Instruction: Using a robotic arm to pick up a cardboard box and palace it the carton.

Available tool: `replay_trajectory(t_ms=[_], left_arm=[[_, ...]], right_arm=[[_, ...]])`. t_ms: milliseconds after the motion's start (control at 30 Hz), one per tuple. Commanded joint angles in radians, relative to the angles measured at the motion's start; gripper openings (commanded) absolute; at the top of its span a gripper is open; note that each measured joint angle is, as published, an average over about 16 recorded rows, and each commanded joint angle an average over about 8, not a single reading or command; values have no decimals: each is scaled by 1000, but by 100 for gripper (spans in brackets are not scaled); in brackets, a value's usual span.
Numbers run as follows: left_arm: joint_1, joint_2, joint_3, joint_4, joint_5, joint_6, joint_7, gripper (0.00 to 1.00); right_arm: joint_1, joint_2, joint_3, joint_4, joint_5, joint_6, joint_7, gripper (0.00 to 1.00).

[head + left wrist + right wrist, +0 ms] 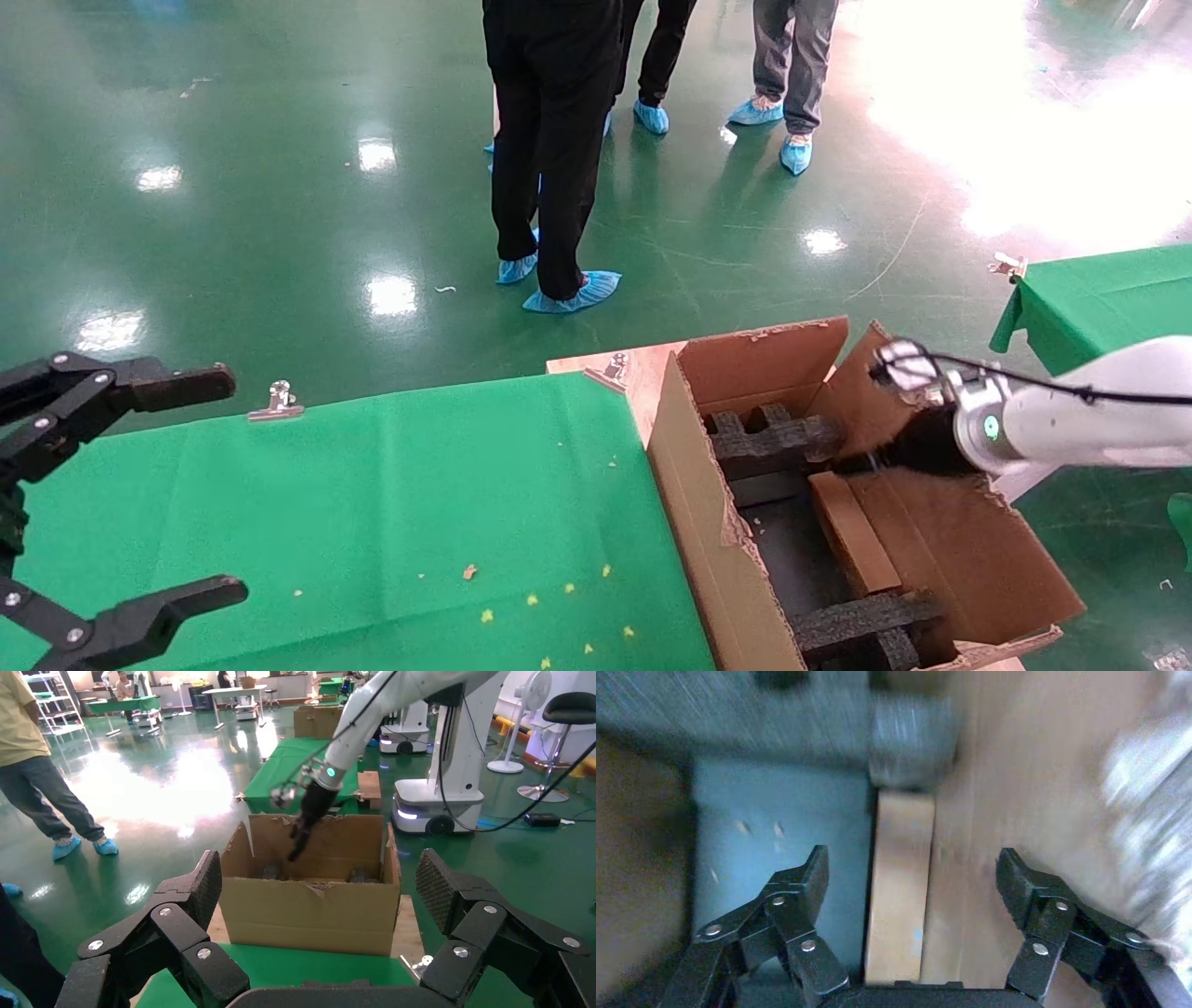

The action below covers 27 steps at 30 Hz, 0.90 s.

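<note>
Brown and flat, the cardboard box [847,533] stands on its long edge inside the carton [708,522], leaning against the carton's wall on the robot's right, between the two black foam blocks [768,438] at the ends. Seen from the right wrist, the same box [899,888] runs lengthwise below the right claw [912,881], whose fingers stand wide apart with nothing between them. The box shows between the spread fingers, nearer one side than the other, and the pictures do not show any pad touching it.

So the placing looks done, or nearly so, and the step in hand reads as the release and retreat. To do it well, the white right arm [1090,424] should lift its claw straight up out of the carton, keeping the fingers spread so neither pad drags the box along. It should also stay clear of the torn flap [871,373] close beside it and of the foam near the wrist. A sideways pull could tip the box off the wall.

Off to the left, the left claw [200,485] hangs open over the green tabletop [419,494], idle and well apart from the carton. Scraps of yellow litter [531,601] dot the cloth. People in blue shoe covers [573,294] stand on the green floor [279,186] beyond.
</note>
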Motion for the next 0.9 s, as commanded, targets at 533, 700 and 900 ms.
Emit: replay_trajectory(t_ms=[533, 700, 900], left_arm=[[0, 0, 1, 0, -1, 0, 0, 100], [0, 0, 1, 0, -1, -1, 1, 100], [0, -1, 1, 0, -1, -1, 1, 100]], right_arm=[[155, 174, 183, 534, 70, 48, -253, 100], [158, 165, 230, 571, 129, -24, -332, 100], [156, 163, 240, 569, 142, -41, -339, 100]])
